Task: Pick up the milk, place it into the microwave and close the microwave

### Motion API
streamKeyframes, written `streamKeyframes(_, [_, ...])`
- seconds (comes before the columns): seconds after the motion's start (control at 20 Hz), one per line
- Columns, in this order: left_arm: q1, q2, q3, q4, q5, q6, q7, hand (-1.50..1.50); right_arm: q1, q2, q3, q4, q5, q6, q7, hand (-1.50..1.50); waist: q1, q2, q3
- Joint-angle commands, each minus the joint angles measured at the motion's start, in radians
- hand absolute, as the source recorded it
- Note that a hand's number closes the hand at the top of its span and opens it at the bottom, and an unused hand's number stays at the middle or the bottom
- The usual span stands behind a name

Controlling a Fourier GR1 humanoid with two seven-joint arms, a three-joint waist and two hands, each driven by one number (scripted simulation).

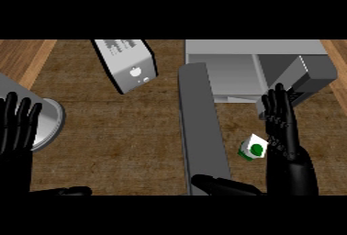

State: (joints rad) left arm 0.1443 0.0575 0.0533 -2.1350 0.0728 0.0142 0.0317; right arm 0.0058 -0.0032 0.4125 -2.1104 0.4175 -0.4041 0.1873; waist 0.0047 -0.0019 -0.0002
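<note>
Brown wood-grain bench [115, 137] fills our view, with paler wood strips at both side edges. We see the microwave [234, 69] at upper right, its door [203, 133] swung open and reaching toward us until the lower edge cuts it off. A grey toaster-like box [129, 64] lies tilted at upper left, and a grey round pot or pan [51, 121] is partly hidden behind our left hand [17, 126], which rests open at the left edge, fingers straight. The milk [253, 149], a small white carton with a green spot, sits on the bench between the door and our right hand [281, 124]. That hand's fingers are straight and spread, just beside the carton, not curled round it; whether they touch we cannot tell
</note>
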Motion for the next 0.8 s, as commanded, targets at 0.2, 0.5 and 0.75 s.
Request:
streamKeyframes(0.2, [0.206, 0.012, 0.052, -0.133, 0.104, -0.099, -0.029, -1.5, 0.055, 0.003, 0.109, -0.008, 0.158, -0.128, 0.098, -1.5, 0.002, -0.001, 0.0])
streamKeyframes(0.5, [0.229, 0.045, 0.185, -0.098, 0.23, -0.19, -0.073, -1.5, 0.11, 0.003, 0.058, 0.009, 0.104, -0.129, 0.049, -1.5, 0.001, 0.001, 0.0])
streamKeyframes(0.75, [0.279, 0.006, 0.172, -0.13, 0.188, -0.208, -0.087, -1.5, 0.12, -0.034, -0.018, 0.102, -0.019, -0.119, -0.049, -1.5, 0.001, 0.001, 0.0])
